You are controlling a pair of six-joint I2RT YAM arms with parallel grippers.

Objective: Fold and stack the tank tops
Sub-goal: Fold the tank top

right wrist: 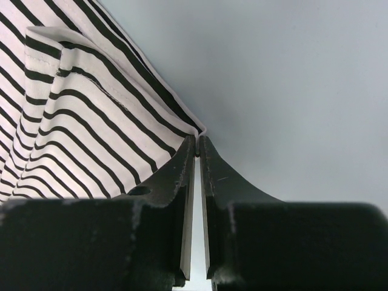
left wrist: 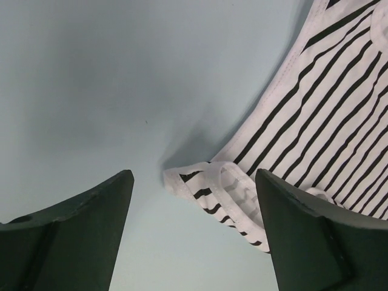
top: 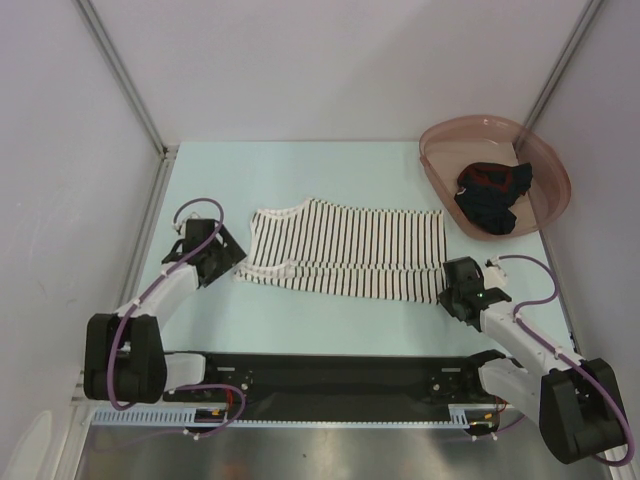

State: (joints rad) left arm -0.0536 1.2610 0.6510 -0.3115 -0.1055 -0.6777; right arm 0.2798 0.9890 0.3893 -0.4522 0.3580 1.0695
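The white tank top with thin black stripes (top: 345,250) lies spread flat in the middle of the table. My left gripper (top: 232,262) is open at its near left corner; in the left wrist view the folded strap corner (left wrist: 212,185) lies between my open jaws (left wrist: 194,230), untouched. My right gripper (top: 449,285) is shut on the tank top's near right corner; in the right wrist view the hem edge (right wrist: 198,131) is pinched at my fingertips (right wrist: 197,145). The dark navy and red tank top (top: 492,193) lies crumpled in the pink basin (top: 440,150).
The pink basin stands at the far right corner against the wall. White walls with metal posts (top: 125,75) close in the table on the left, back and right. A black rail (top: 330,375) runs along the near edge between the arm bases.
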